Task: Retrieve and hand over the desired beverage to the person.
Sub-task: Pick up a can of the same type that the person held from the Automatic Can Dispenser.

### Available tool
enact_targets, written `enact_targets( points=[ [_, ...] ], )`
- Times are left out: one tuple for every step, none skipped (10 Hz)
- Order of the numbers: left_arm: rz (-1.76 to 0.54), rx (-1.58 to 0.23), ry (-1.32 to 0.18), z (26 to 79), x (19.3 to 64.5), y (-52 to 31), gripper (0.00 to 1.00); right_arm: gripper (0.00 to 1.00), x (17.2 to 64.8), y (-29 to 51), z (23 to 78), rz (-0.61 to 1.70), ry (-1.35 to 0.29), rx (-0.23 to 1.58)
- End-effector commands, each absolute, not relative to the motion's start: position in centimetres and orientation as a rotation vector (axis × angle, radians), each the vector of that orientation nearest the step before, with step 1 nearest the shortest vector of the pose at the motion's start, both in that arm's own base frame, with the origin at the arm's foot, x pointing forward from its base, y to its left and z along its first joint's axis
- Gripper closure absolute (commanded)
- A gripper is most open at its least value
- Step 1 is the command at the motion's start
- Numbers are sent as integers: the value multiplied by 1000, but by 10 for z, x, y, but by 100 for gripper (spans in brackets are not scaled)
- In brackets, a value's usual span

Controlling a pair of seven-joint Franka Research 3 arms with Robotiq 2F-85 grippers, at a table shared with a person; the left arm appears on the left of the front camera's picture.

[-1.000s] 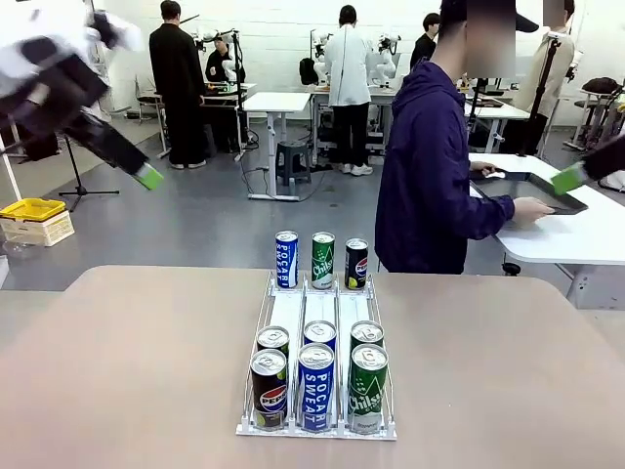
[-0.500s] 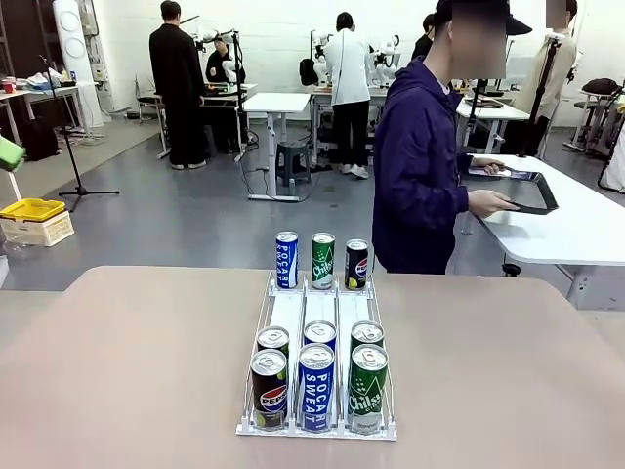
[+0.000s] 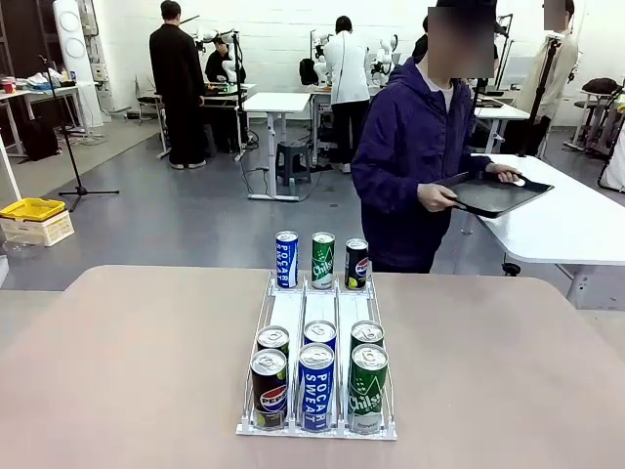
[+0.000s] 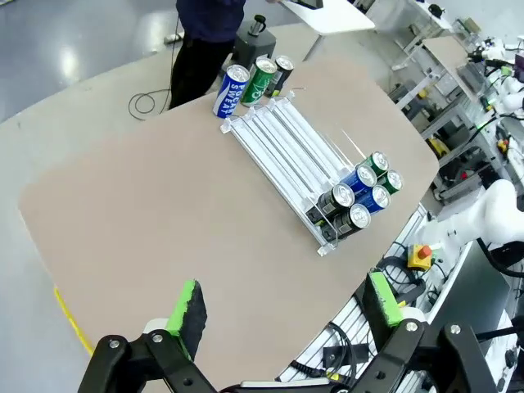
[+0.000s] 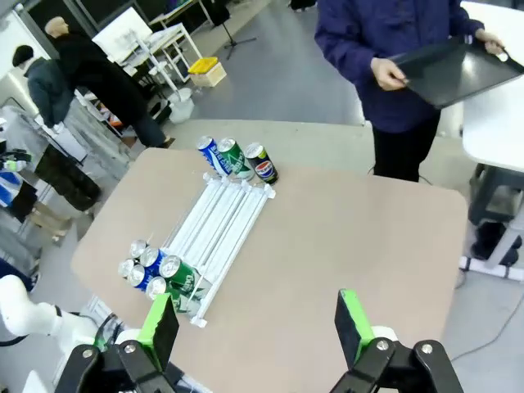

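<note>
A white wire rack (image 3: 320,308) stands mid-table and holds beverage cans. At its far end are a blue Pocari Sweat can (image 3: 286,259), a green Chilsung can (image 3: 323,260) and a black Pepsi can (image 3: 356,264). Several more cans (image 3: 316,376) crowd the near end. The person (image 3: 410,147) in a dark purple-blue hooded jacket stands past the far edge, holding a black tray (image 3: 493,193) in both hands. My left gripper (image 4: 285,307) hangs open high above the table, nothing between its fingers. My right gripper (image 5: 256,323) is likewise open and high, looking down on the rack (image 5: 225,221) and the person (image 5: 385,49).
The tan table (image 3: 127,362) has bare room on both sides of the rack. A white side table (image 3: 576,225) stands at the right behind the person. A yellow crate (image 3: 34,210) sits on the floor at far left. Other people work at benches farther back.
Both arms have swung up and out of the front view. The person has turned from the white side table towards my table, lifting the black tray along.
</note>
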State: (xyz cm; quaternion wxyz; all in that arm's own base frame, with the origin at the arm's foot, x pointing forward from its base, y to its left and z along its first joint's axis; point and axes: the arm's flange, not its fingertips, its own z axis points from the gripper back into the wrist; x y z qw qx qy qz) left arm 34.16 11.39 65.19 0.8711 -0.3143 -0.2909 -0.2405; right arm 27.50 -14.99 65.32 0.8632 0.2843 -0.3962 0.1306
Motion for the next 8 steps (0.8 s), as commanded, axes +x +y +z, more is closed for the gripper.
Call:
enact_targets(
  points=[
    [-499, -672, -604, 648, 346, 119, 0, 0, 283, -152, 648, 283, -821, 624],
    [-499, -672, -604, 648, 346, 119, 0, 0, 283, -152, 648, 283, -821, 624],
    [-499, -672, -604, 648, 346, 119, 0, 0, 283, -152, 648, 283, -821, 624],
    [-499, -672, -604, 648, 346, 119, 0, 0, 283, -152, 648, 283, -821, 624],
    [-499, -672, -604, 648, 346, 119, 0, 0, 283, -152, 648, 283, -821, 624],
    [-499, -672, -604, 648, 346, 119, 0, 0, 283, -152, 648, 283, -821, 624],
    [-499, -672, -604, 648, 346, 119, 0, 0, 283, -152, 648, 283, -821, 624],
    [-499, -672, -604, 648, 346, 119, 0, 0, 283, -152, 648, 283, -821, 624]
  ],
)
